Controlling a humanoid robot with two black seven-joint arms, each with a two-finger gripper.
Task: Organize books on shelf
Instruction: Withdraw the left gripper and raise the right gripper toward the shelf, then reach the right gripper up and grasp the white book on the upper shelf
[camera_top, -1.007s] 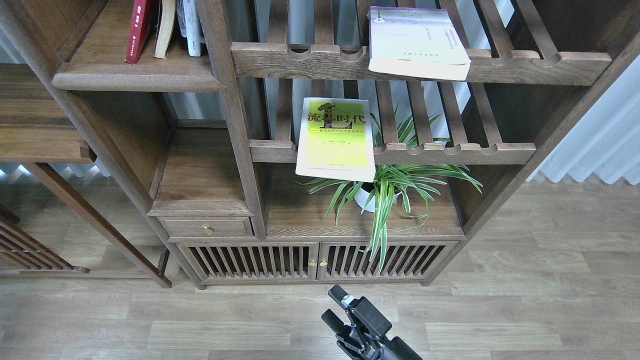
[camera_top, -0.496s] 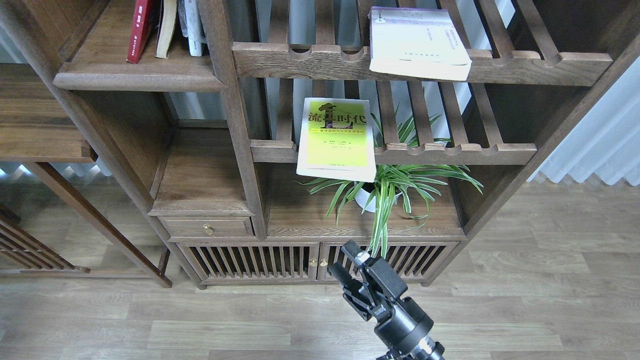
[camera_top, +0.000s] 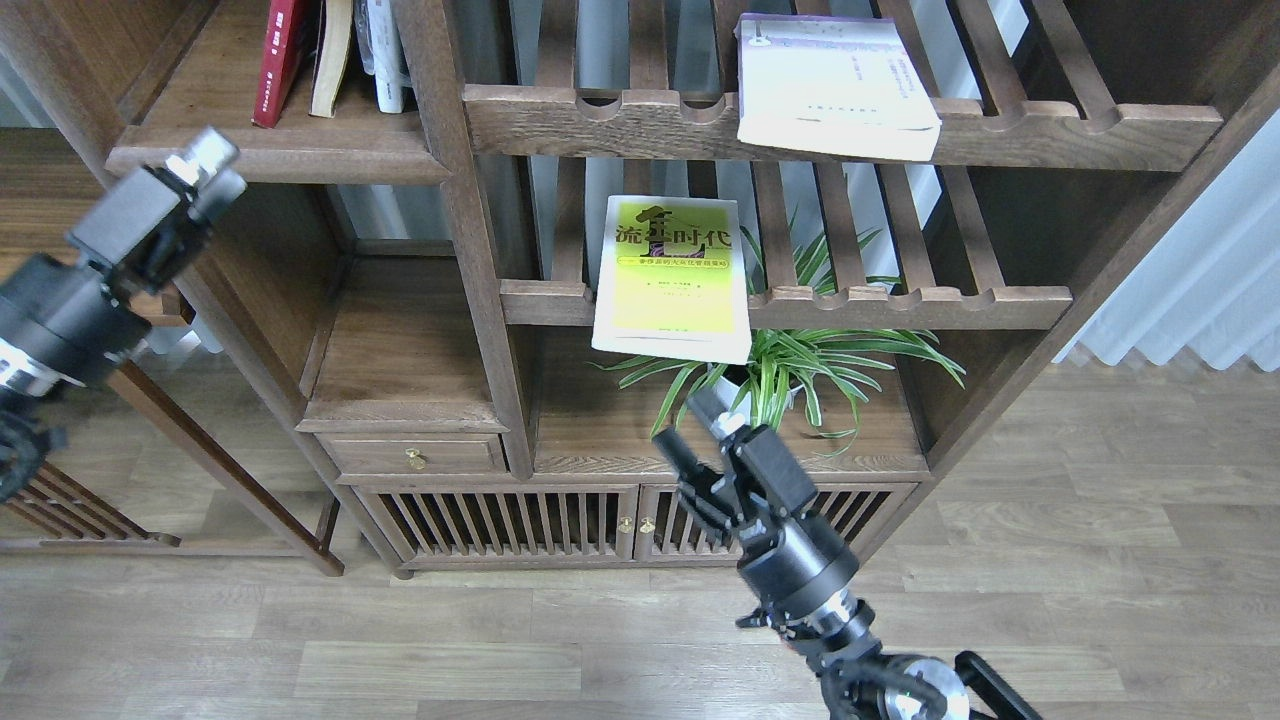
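A yellow-green book (camera_top: 672, 278) lies flat on the lower slatted rack and overhangs its front rail. A white book with a lilac edge (camera_top: 833, 85) lies on the upper slatted rack, also overhanging. A dark red book (camera_top: 278, 55) stands among other books on the solid plank shelf (camera_top: 280, 160) at the upper left. My right gripper (camera_top: 690, 428) is open and empty, below the yellow-green book and in front of the plant ledge. My left gripper (camera_top: 200, 170) is at the left, just below and left of the plank shelf's lip; its fingers cannot be told apart.
A spider plant in a white pot (camera_top: 790, 370) stands under the yellow-green book, right behind my right gripper. A thick upright post (camera_top: 470, 230) divides plank shelf from racks. A brass-knobbed drawer (camera_top: 415, 458) and slatted cabinet doors (camera_top: 500, 520) sit below. A white curtain (camera_top: 1200, 290) hangs at right.
My right arm has risen from the bottom edge toward the yellow-green book. My left arm has come into view from the left. The books have not moved.
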